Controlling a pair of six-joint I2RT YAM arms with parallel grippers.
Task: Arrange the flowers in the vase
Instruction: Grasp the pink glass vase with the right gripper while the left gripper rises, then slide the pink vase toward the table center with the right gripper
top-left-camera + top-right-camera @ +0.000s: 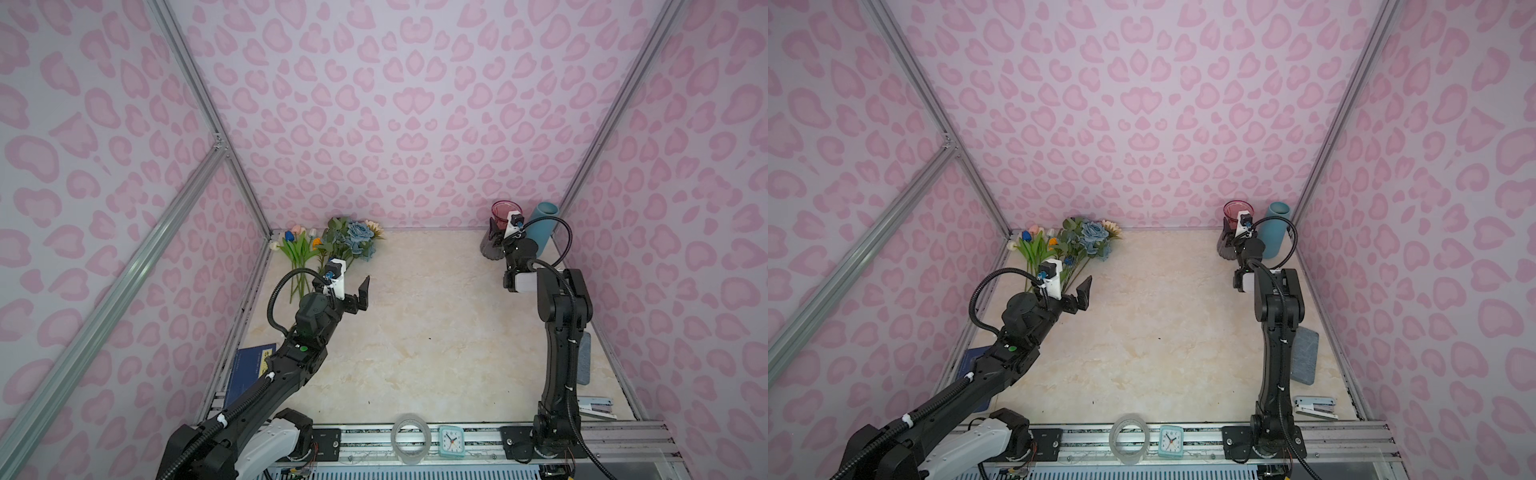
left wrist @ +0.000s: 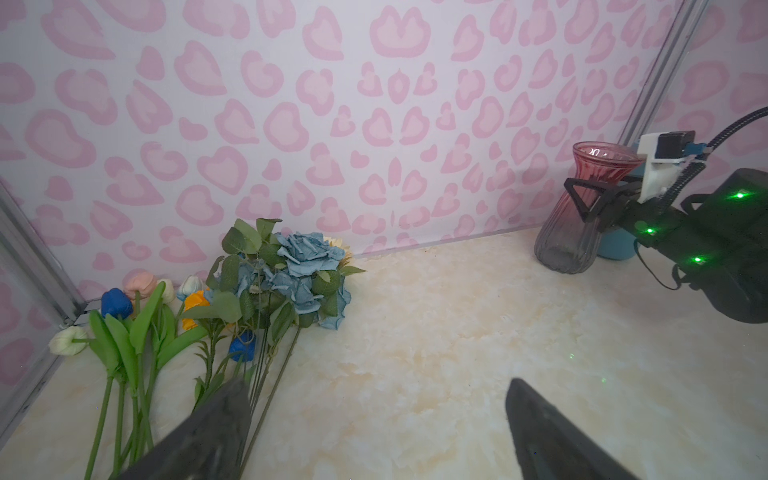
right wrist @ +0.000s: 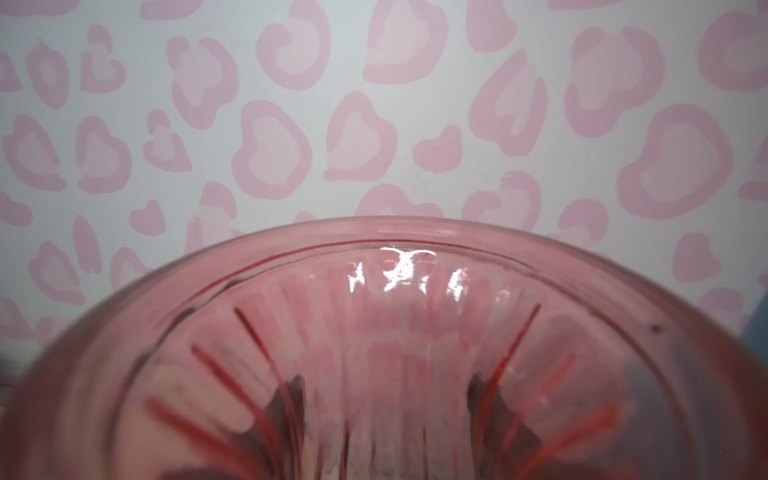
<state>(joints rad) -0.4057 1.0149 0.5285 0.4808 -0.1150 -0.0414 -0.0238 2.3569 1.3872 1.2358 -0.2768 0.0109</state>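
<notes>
Pink-spotted walls (image 1: 374,104) ring the marbled table (image 1: 415,332). My left jaws hang spread wide, holding nothing, near the flowers (image 1: 357,237); my right jaws pinch the pink vase (image 2: 561,245) at its neck.

Both top views look down from high above the desk (image 1: 415,332) (image 1: 1163,332), far from the vase (image 1: 500,210) (image 1: 1232,209). The left wrist view faces the vase (image 2: 557,245) from low, well apart. The right wrist view sits at its rim (image 3: 395,332), and all four share it.

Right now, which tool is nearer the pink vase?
Right. The right tool is closed around the pink vase at its neck; the left tool hangs open by the flowers, well away from it.
</notes>
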